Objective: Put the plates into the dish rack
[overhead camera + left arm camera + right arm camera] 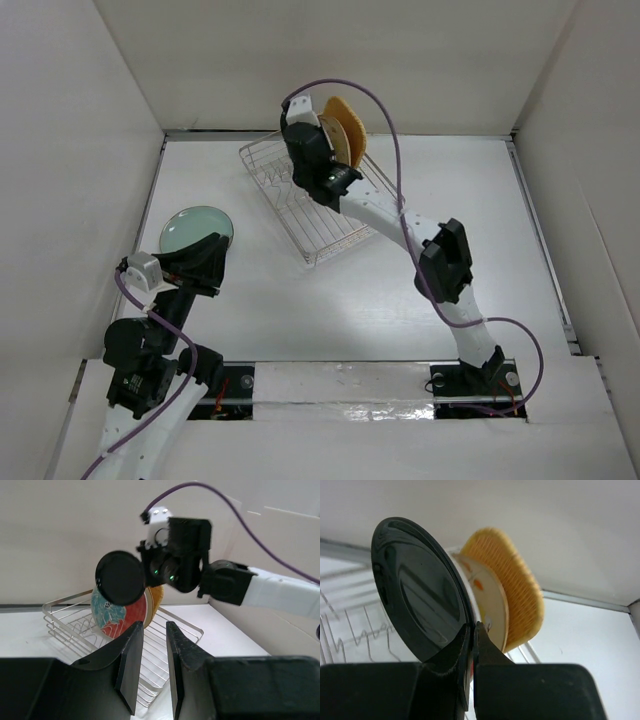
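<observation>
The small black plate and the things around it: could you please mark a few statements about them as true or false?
1. The right gripper is shut on the rim of the small black plate. True.
2. The pale teal plate stands in the dish rack. False: it lies flat on the table, left of the rack.
3. The left gripper holds a plate. False: it is open and empty.
4. The wooden plate stands on edge in the rack. True.
5. The red plate with teal flowers stands in the rack. True.
</observation>
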